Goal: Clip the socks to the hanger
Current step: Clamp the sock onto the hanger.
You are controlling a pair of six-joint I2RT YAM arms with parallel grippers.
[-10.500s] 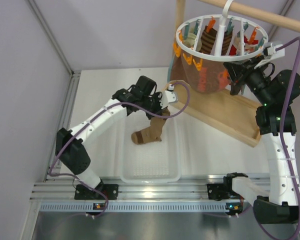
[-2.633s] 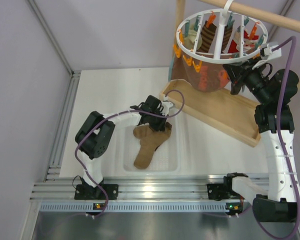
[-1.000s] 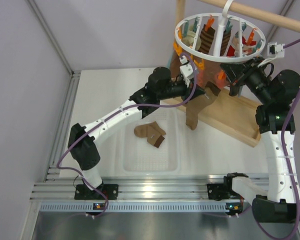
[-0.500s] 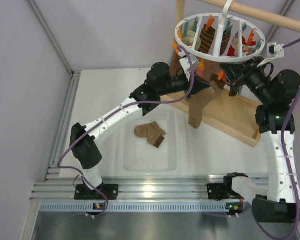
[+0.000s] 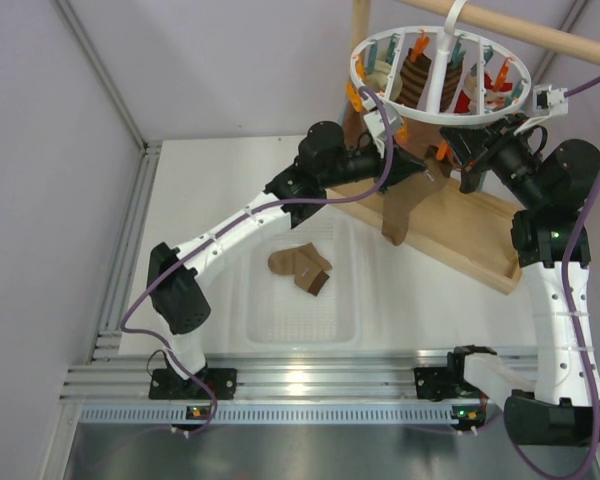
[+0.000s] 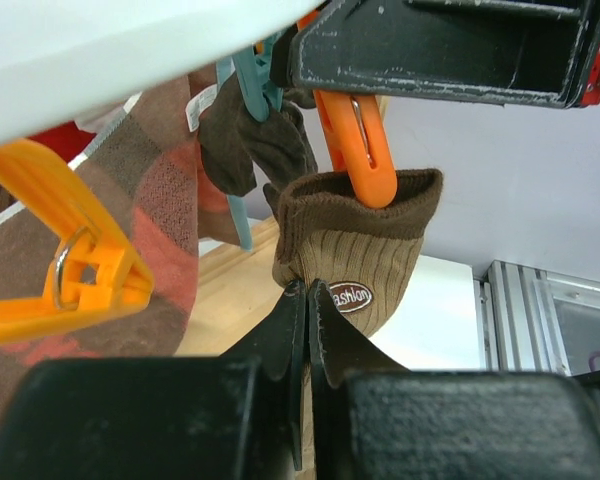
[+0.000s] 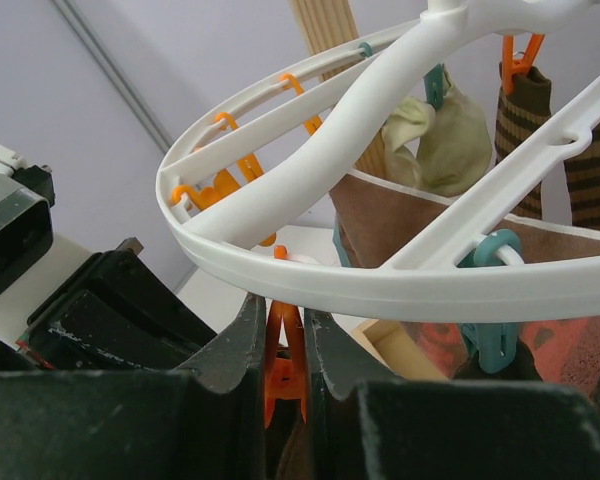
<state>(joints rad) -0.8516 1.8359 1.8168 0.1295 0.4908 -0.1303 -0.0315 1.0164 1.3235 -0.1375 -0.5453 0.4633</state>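
Under the rim of the hanger (image 7: 380, 278) hangs the tan sock (image 6: 355, 262) — light, limp, soft knit, probably best taken at its thicker cuff; the left gripper (image 6: 307, 300) pinches it just below, the right gripper (image 7: 284, 325) squeezes an orange peg (image 6: 365, 140).

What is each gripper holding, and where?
Left gripper pinches the tan-brown ribbed sock just below its cuff; right gripper squeezes an orange plastic peg by its upper part.
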